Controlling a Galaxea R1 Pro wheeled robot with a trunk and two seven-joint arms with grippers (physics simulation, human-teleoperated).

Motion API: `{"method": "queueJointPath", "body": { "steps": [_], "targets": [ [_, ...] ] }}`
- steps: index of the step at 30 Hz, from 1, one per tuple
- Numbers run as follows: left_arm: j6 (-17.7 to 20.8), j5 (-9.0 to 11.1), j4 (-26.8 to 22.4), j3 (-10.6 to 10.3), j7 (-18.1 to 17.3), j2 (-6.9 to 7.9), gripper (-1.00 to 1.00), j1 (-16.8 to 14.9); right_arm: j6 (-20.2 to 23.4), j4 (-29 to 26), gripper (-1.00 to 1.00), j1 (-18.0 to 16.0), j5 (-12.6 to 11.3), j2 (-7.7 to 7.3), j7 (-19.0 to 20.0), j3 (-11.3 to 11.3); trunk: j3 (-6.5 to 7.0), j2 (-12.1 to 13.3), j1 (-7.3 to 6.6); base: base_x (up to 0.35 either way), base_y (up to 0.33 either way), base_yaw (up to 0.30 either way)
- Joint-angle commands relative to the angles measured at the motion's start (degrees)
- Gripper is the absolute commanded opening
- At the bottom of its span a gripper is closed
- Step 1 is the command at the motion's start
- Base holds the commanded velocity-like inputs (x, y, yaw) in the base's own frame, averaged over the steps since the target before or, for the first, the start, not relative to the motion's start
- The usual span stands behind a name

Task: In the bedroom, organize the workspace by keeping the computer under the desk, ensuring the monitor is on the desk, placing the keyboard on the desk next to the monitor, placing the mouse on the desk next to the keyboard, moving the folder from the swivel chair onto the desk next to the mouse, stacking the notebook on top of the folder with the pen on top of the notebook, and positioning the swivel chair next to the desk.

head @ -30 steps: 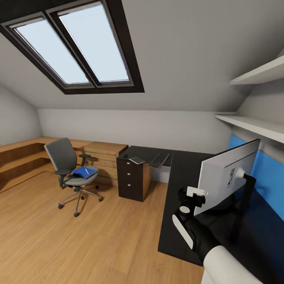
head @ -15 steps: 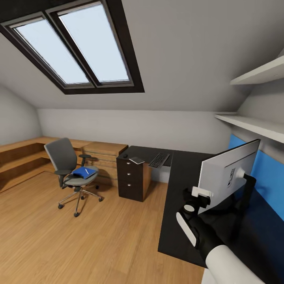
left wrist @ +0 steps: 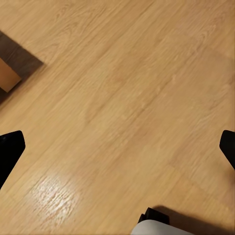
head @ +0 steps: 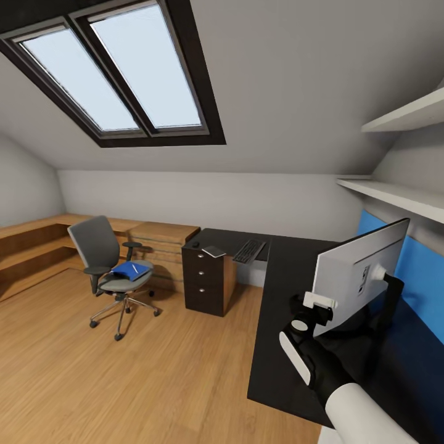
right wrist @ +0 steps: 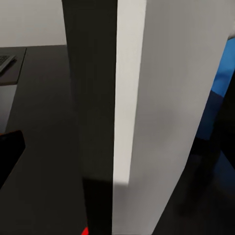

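Observation:
The monitor (head: 354, 277) stands on the black desk (head: 280, 296) with its pale back toward me. My right gripper (head: 320, 303) is open at the monitor's near edge, which fills the space between its jaws in the right wrist view (right wrist: 142, 98). One dark finger (right wrist: 10, 147) stands off that edge. The keyboard (head: 249, 250), the small mouse (head: 196, 244) and the thin notebook (head: 214, 250) lie at the desk's far end. The blue folder (head: 131, 270), with the white pen (head: 135, 267) on it, rests on the swivel chair (head: 98, 246). The computer is out of view. My left gripper (left wrist: 117, 152) hangs open over the floor.
A black three-drawer unit (head: 206, 280) carries the desk's far end, beside a wooden dresser (head: 163, 243) and low wooden ledges (head: 31, 237). A blue wall panel (head: 425, 277) and white shelves (head: 401, 194) line the right wall. Wood floor (head: 123, 370) stretches between chair and desk.
My right gripper has moved right, closing onto the monitor's edge. The whole view has shifted slightly, so the camera moved a little.

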Motion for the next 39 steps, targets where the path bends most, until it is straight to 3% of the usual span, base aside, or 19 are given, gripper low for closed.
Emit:
{"method": "queueJointPath", "body": {
  "steps": [1,15,39],
  "targets": [
    [-0.1,0.4,-0.1,-0.5,0.2,0.02,1.0,0.0,0.3,-0.1,1.0,-0.1,-0.2,-0.05,-0.4,0.2,-0.06,0.0,0.01,0.023,0.0,0.0],
    [-0.1,0.4,-0.1,-0.5,0.2,0.02,1.0,0.0,0.2,-0.1,1.0,-0.1,-0.2,-0.08,-0.4,0.3,0.01,0.0,0.01,0.004,0.0,-0.011],
    [-0.1,0.4,-0.1,-0.5,0.2,0.02,1.0,0.0,-0.1,-0.1,1.0,-0.1,-0.2,-0.06,-0.4,0.4,1.43,0.0,0.01,0.0,0.0,-0.151]
  ]
}}
